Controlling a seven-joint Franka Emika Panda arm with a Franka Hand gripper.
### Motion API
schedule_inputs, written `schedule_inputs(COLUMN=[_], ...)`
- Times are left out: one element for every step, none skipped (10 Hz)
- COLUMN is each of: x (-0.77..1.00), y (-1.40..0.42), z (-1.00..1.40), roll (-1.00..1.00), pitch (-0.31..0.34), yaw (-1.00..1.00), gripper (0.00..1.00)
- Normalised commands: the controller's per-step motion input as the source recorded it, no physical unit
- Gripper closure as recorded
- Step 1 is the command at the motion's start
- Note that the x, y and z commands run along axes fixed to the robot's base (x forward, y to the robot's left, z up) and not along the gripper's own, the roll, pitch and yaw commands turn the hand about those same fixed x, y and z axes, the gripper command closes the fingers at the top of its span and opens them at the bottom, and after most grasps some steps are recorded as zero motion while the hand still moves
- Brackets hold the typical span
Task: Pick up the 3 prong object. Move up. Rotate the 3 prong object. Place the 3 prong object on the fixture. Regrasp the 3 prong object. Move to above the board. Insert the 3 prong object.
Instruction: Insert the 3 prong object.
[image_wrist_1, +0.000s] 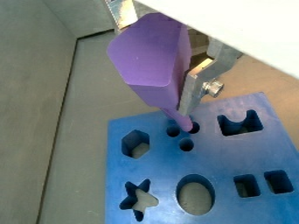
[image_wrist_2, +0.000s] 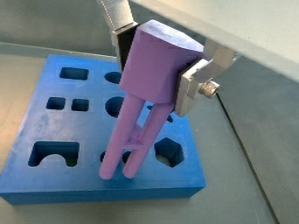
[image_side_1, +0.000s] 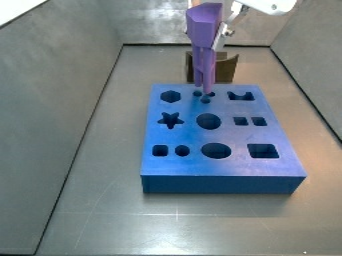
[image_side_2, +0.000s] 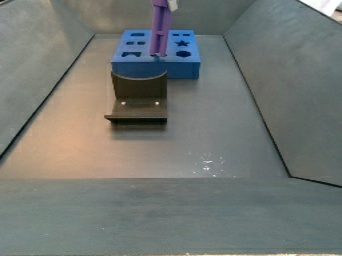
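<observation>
Gripper (image_wrist_2: 158, 54): one, hovering above the board, pinching the wide top of the 3 prong object between silver plates.
3 prong object (image_wrist_2: 146, 96): one, light purple, hanging upright, prong tips hovering above small round holes in the board in a wrist view (image_wrist_1: 177, 122).
Board (image_side_1: 221, 170): one blue slab, lying flat on the floor; one star, one hexagon, several circles and squares.
Fixture (image_side_2: 138, 96): one, standing just beside the board.
</observation>
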Motion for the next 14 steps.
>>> schedule_inputs(x=[0.25, 0.4, 0.41, 0.0, 0.0, 0.0, 0.0, 0.11, 0.14, 0.15, 0.15, 0.15, 0.15, 0.13], y=[-0.02, -0.03, 0.03, 0.0, 0.01, 0.08, 0.1, 0.06, 0.01, 0.0, 0.0, 0.0, 0.0, 0.11], z=[0.34, 0.39, 0.0, -0.01, 0.0, 0.2, 0.1, 0.16, 0.17, 0.17, 0.17, 0.17, 0.17, 0.07], roll=[-0.04, 0.0, 0.0, 0.0, -0.01, -0.13, -0.5, -0.5, -0.5, -0.5, -0.5, -0.5, -0.5, -0.5], pitch=[0.38, 0.387, 0.191, 0.004, 0.0, 0.003, 0.38, 0.324, 0.309, 0.301, 0.301, 0.304, 0.3, 0.237], yaw=[0.13, 0.12, 0.0, 0.0, 0.0, 0.0, -0.09, -0.13, -0.17, -0.18, -0.18, -0.18, -0.18, -0.15], gripper=[1.0, 1.0, 1.0, 1.0, 1.0, 1.0, 1.0, 1.0, 1.0, 1.0, 1.0, 1.0, 1.0, 1.0])
